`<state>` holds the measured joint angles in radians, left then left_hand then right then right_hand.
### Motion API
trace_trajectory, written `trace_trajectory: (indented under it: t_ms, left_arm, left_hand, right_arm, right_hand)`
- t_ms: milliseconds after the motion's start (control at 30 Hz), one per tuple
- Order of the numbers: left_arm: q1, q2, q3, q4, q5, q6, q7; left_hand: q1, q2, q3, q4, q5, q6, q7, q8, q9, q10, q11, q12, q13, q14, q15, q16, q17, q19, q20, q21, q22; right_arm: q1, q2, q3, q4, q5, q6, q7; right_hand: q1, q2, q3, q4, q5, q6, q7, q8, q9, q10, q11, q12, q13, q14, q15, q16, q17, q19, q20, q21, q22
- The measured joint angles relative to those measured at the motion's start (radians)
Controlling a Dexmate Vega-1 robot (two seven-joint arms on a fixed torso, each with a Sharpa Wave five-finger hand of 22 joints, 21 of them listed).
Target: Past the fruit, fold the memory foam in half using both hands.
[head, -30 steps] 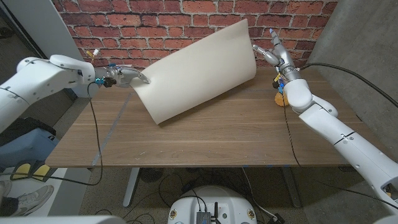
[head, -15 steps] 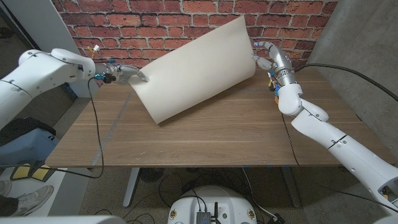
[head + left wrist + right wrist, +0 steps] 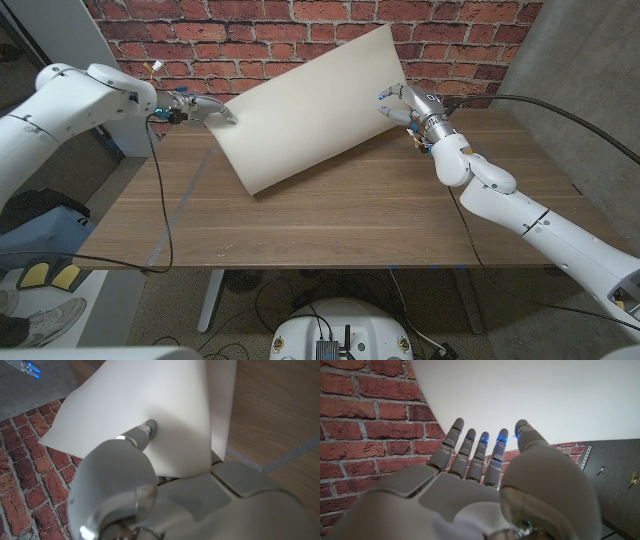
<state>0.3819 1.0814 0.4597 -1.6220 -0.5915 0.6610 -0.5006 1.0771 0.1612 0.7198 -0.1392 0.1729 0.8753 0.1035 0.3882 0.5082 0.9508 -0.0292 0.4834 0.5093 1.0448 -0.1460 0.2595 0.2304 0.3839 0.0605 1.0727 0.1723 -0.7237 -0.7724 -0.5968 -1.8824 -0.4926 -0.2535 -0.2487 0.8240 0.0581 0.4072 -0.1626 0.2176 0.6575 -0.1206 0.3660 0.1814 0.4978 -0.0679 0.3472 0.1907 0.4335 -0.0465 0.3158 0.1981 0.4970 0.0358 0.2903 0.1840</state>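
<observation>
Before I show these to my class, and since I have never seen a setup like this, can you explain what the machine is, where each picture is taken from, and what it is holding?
This is a stationary white robot with two arms, each ending in a hand with fingers. The wide picture comes from a camera on its head, looking down over a brown wooden table in front of a red brick wall. The two close-ups come from cameras on its wrists, looking along the back of each hand.

The left hand is lifting a large cream sheet of memory foam, which stands tilted up with its lower corner on the table. The left hand grips one edge; the left wrist picture shows the sheet caught between its fingers. The right hand is near the opposite edge, partly open and not gripping it.
</observation>
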Motion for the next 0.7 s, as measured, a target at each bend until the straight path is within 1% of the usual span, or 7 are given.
trace_trajectory:
  t_ms: [167, 267, 367, 400, 433, 567, 700]
  left_arm:
    - [0.020, -0.007, -0.028, -0.023, -0.012, 0.023, 0.051]
    - [0.038, -0.010, -0.047, -0.038, -0.034, 0.040, 0.108]
    - [0.061, -0.013, -0.070, -0.056, -0.045, 0.045, 0.137]
    - [0.071, -0.014, -0.079, -0.065, -0.056, 0.048, 0.168]
    - [0.081, -0.015, -0.088, -0.073, -0.063, 0.048, 0.190]
    - [0.112, -0.017, -0.116, -0.100, -0.083, 0.048, 0.249]
    - [0.126, -0.016, -0.127, -0.122, -0.096, 0.059, 0.289]
  left_hand:
    - [0.000, 0.000, 0.003, 0.003, 0.001, 0.000, 0.000, -0.004, 0.002, 0.000, 0.000, 0.000, 0.000, 0.004, 0.004, 0.001, 0.000, 0.005, -0.005, 0.004, 0.003]
    - [0.000, 0.000, 0.003, 0.003, 0.001, 0.000, 0.000, -0.004, 0.003, 0.000, 0.000, 0.000, 0.000, 0.004, 0.004, 0.004, 0.000, 0.005, -0.005, 0.004, 0.003]
    - [0.000, 0.000, 0.006, 0.006, 0.001, 0.000, 0.000, -0.008, 0.005, 0.000, 0.000, 0.000, 0.000, 0.004, 0.004, 0.004, 0.000, 0.005, -0.005, 0.004, 0.003]
    - [0.000, 0.000, 0.006, 0.006, 0.001, 0.000, 0.000, -0.008, 0.005, 0.000, 0.000, 0.000, 0.000, 0.004, 0.004, 0.004, 0.000, 0.005, -0.005, 0.004, 0.002]
    - [0.000, 0.000, 0.006, 0.006, 0.001, 0.000, 0.000, -0.008, 0.005, 0.000, 0.000, 0.000, 0.001, 0.004, 0.004, 0.004, 0.000, 0.005, -0.005, 0.004, 0.002]
    - [-0.002, 0.002, 0.006, 0.006, 0.001, 0.000, 0.000, -0.008, 0.005, 0.000, 0.000, 0.000, 0.001, 0.004, 0.004, 0.004, 0.000, 0.005, -0.005, 0.004, 0.001]
    - [-0.002, 0.002, 0.006, 0.006, 0.001, 0.000, 0.000, -0.008, 0.009, 0.000, 0.000, 0.000, 0.001, 0.005, 0.005, 0.004, 0.000, 0.005, -0.005, 0.008, 0.000]
  right_arm:
    - [0.031, -0.007, -0.036, -0.010, -0.043, -0.013, 0.101]
    - [0.056, -0.007, -0.065, -0.014, -0.063, -0.018, 0.147]
    - [0.067, -0.004, -0.076, -0.014, -0.082, -0.021, 0.190]
    - [0.078, 0.001, -0.086, -0.013, -0.089, -0.020, 0.204]
    - [0.086, 0.006, -0.094, -0.009, -0.096, -0.020, 0.220]
    - [0.103, 0.016, -0.110, 0.001, -0.108, -0.015, 0.249]
    - [0.128, 0.040, -0.130, 0.029, -0.121, -0.003, 0.281]
  right_hand:
    - [0.003, -0.009, 0.000, 0.000, 0.000, 0.016, -0.004, -0.004, 0.000, 0.009, -0.009, -0.004, 0.000, 0.000, 0.000, -0.007, -0.003, 0.005, 0.005, 0.000, 0.000]
    - [0.004, -0.009, 0.000, 0.000, 0.000, 0.014, -0.007, -0.013, 0.000, 0.005, -0.013, -0.012, 0.000, 0.000, 0.000, -0.013, -0.003, 0.005, 0.005, 0.000, 0.000]
    - [-0.001, -0.015, 0.000, 0.000, 0.000, 0.003, -0.018, -0.023, 0.000, -0.009, -0.012, -0.026, 0.000, -0.018, 0.004, -0.026, -0.003, 0.005, 0.006, 0.000, 0.000]
    - [-0.001, -0.015, 0.000, 0.000, 0.000, 0.001, -0.020, -0.028, 0.000, -0.016, -0.016, -0.026, 0.000, -0.023, 0.002, -0.028, -0.003, 0.005, 0.006, -0.005, 0.000]
    - [-0.002, -0.015, 0.000, 0.000, 0.000, -0.003, -0.023, -0.034, 0.000, -0.019, -0.017, -0.033, 0.000, -0.025, 0.000, -0.029, -0.003, 0.000, 0.011, -0.006, 0.000]
    - [-0.005, -0.018, 0.004, 0.004, 0.006, -0.030, -0.035, -0.059, 0.000, -0.054, -0.025, -0.059, 0.000, -0.058, 0.003, -0.049, -0.003, -0.001, 0.011, -0.014, 0.000]
    - [0.025, 0.012, 0.008, 0.008, 0.009, -0.078, -0.043, -0.097, 0.000, -0.103, -0.026, -0.094, 0.000, -0.113, 0.004, -0.069, 0.004, -0.021, 0.002, -0.025, 0.000]
